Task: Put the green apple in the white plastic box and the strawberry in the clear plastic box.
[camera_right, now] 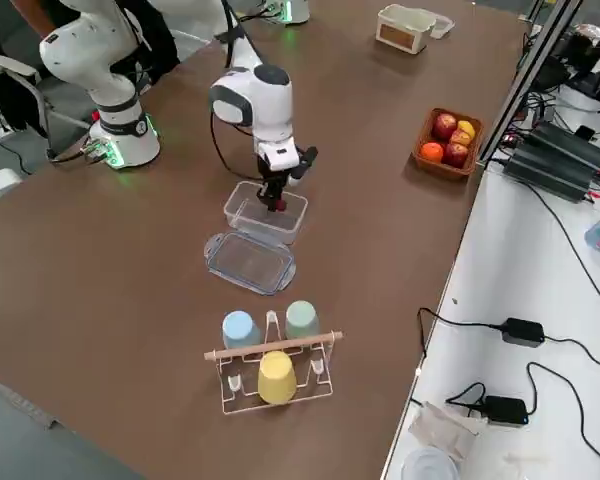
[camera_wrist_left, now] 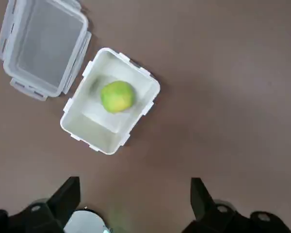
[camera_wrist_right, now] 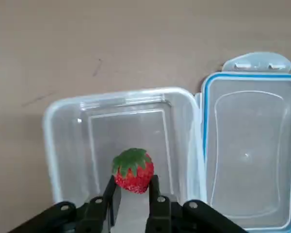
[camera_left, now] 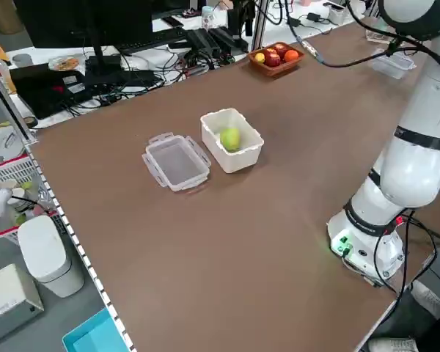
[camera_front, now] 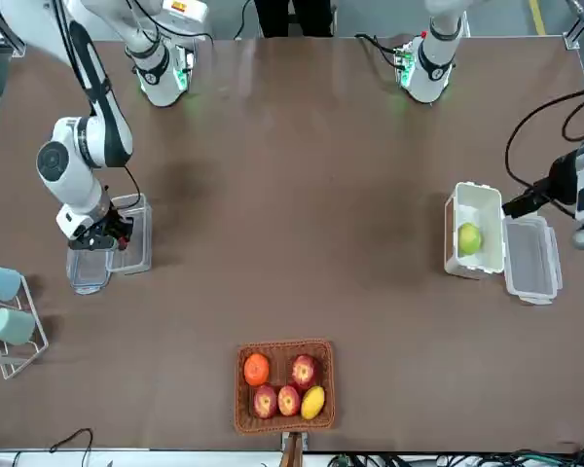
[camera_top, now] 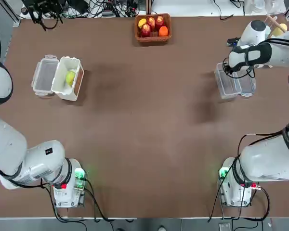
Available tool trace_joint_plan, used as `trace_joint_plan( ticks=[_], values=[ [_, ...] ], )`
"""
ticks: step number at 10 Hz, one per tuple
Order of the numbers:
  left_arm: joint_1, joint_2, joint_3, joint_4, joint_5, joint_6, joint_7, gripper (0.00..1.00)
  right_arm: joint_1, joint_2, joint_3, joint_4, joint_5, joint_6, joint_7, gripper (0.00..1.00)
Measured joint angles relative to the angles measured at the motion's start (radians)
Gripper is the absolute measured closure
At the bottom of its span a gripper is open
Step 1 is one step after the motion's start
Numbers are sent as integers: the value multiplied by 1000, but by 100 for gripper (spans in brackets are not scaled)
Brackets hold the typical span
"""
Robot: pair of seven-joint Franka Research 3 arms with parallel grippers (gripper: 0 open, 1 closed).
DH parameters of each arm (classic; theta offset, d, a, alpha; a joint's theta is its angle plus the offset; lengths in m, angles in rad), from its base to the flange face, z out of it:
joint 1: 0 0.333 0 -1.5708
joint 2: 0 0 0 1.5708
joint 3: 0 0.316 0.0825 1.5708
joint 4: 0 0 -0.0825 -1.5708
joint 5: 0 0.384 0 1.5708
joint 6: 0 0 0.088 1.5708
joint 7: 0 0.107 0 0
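The strawberry (camera_wrist_right: 134, 170) is over the clear box (camera_wrist_right: 70, 145), leafy cap showing, gripped between the right gripper's (camera_wrist_right: 133, 182) 2 fingertips, which are closed on its sides. Whether it touches the box's floor, I cannot tell. Seen from overhead, with 12 o'clock away from the robot, that box sits at 2 o'clock on the table (camera_top: 144, 125), its lid (camera_wrist_right: 252, 155) open at its 2 o'clock side. At 1 to 2 o'clock, by the table's edge, stands a rack (camera_right: 280, 400) with 3 cups (camera_right: 276, 378).

The apple (camera_wrist_left: 117, 96) lies inside the white box (camera_wrist_left: 94, 131) at 10 o'clock, its lid (camera_wrist_left: 46, 46) open at 9 o'clock. The left gripper (camera_wrist_left: 136, 179) hangs out past that lid, fingers wide apart, holding nothing. At 12 o'clock sits the basket (camera_top: 152, 40) with 5 fruits: 3 red, 1 yellow, 1 orange.
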Motion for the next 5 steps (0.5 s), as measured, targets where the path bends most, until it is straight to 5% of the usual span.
trace_joint_plan(
  ticks=[2,5],
  values=[
    [-71,-19,19,47,-1,-22,103,0,-7,8,1,0,0,6,-6,71],
    [-258,-94,190,68,-1,-26,281,0,-7,8,4,0,0,6,-6,69]
  ],
)
